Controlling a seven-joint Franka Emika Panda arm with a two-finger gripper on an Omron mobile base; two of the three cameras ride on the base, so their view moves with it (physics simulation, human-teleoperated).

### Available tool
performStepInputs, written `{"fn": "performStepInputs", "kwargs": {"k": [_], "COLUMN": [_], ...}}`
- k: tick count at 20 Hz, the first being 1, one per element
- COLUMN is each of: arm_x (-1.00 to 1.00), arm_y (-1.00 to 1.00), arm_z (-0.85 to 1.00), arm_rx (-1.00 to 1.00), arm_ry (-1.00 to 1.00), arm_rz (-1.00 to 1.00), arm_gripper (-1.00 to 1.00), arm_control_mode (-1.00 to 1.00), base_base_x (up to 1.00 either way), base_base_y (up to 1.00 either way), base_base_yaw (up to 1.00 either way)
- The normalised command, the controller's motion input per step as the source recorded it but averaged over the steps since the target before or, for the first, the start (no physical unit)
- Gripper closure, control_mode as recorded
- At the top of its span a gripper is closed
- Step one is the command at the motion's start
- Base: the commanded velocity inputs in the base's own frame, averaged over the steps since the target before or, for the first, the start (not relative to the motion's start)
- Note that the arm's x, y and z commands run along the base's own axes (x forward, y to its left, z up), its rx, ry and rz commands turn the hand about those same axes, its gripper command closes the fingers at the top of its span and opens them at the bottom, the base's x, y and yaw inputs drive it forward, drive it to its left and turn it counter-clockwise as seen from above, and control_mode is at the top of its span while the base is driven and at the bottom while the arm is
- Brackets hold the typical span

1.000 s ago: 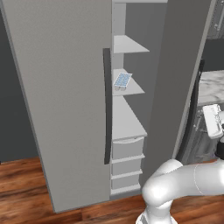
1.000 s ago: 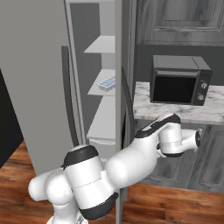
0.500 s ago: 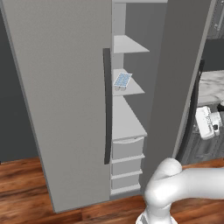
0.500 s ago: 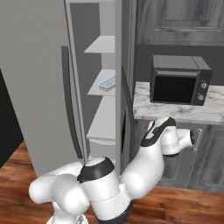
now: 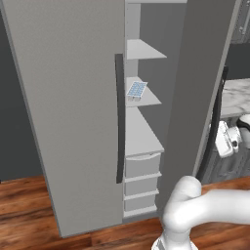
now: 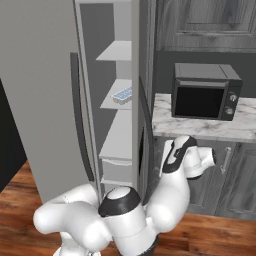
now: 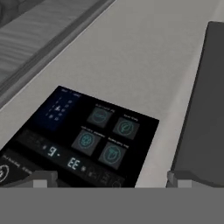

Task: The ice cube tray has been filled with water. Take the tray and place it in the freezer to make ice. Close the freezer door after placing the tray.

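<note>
- The tray (image 5: 136, 90) is on a shelf (image 5: 144, 97) inside the freezer (image 5: 73, 97). It is far from the pincer (image 7: 109, 180), past the open door (image 5: 205, 88) and higher up.
- The tray is small, flat and white. It has a grid of little squares with pale blue water (image 6: 123, 93) in them. It sits a bit crooked, near the front edge of the shelf.
- So the tray part looks done. I think the step now is closing the door.
- The pincer is spread wide and holds nothing. In the hand view its two tips sit right in front of the door's outer face, close to a dark control panel (image 7: 83, 140) with small round signs on it.
- The door's long dark handle (image 7: 205, 105) is just to one side of the pincer.
- Next, I think the pincer must press on the door and push it toward the freezer until it shuts.
- The arm (image 6: 172, 185) is bent between the door and the counter (image 6: 200, 120) with the microwave (image 6: 205, 91), so it has little room to swing.
- Below the tray's shelf are white drawers (image 5: 141, 180).
</note>
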Motion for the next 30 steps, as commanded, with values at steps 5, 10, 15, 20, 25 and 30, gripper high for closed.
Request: {"fn": "performStepInputs", "kwargs": {"k": [5, 10, 15, 20, 25, 30], "arm_x": [0.0, 0.0, 0.03, 0.18, 0.4, 0.49], "arm_y": [0.06, 0.14, 0.17, 0.3, 0.64, 0.92], "arm_z": [-0.01, 0.0, -0.03, -0.14, -0.24, -0.3], "arm_rx": [0.01, 0.04, 0.07, 0.06, 0.03, 0.0], "arm_ry": [0.0, 0.0, 0.0, 0.0, 0.0, 0.0], "arm_rz": [0.07, 0.07, 0.06, 0.04, 0.0, 0.0], "arm_gripper": [-1.0, -1.0, -1.0, -1.0, -1.0, -1.0], "arm_control_mode": [-1.0, -1.0, -1.0, -1.0, -1.0, -1.0], "base_base_x": [0.0, 0.0, 0.0, 0.0, 0.0, 0.0], "base_base_y": [0.0, 0.0, 0.0, 0.0, 0.0, 0.0], "base_base_yaw": [0.0, 0.0, 0.0, 0.0, 0.0, 0.0]}}
